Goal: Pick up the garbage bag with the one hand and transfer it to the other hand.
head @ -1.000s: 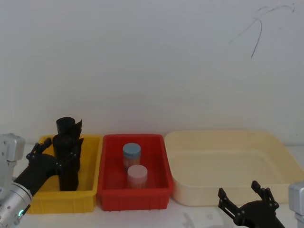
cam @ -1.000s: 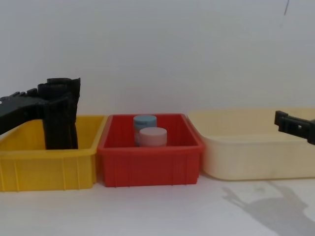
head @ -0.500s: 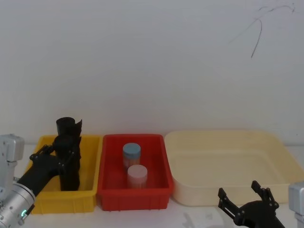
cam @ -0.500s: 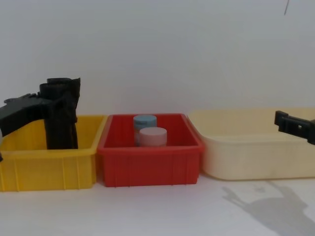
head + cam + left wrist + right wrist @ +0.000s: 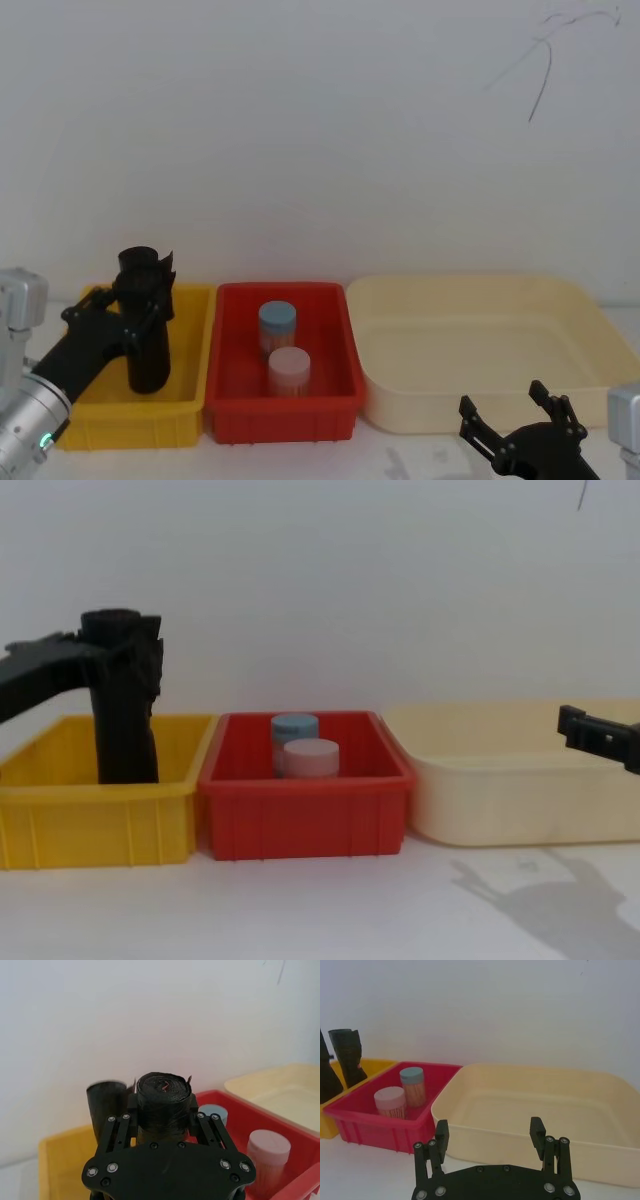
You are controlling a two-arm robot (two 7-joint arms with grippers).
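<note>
Moved: left gripper (image 5: 140, 298) has risen since a second ago, taking the garbage bag roll (image 5: 148, 345) up with it; in the chest view the roll's top now stands clearly higher than before.
Left gripper state: clenched on the garbage bag roll, a finger (image 5: 121, 1127) pressed to each side of it near the top.
Garbage bag roll: upright between the left gripper's fingers, its lower end down inside the yellow bin (image 5: 130, 422); I cannot tell whether it is clear of the bin floor.
Second roll (image 5: 106, 1104): just behind the held one, on the far side from the left gripper's palm, also upright.
Left arm: comes in from the lower left, a green light on it (image 5: 44, 440).
Red bin (image 5: 280, 416): just beside the yellow bin, on the side toward the right gripper (image 5: 508, 408).
Jars: blue-capped jar (image 5: 277, 322) and pink-capped jar (image 5: 289, 369) stand in the red bin, touching or nearly so.
Right gripper state: fingers spread, grasping nothing, low and well apart from the roll.
Cream tub (image 5: 480, 288): directly beyond the right gripper's fingertips.
</note>
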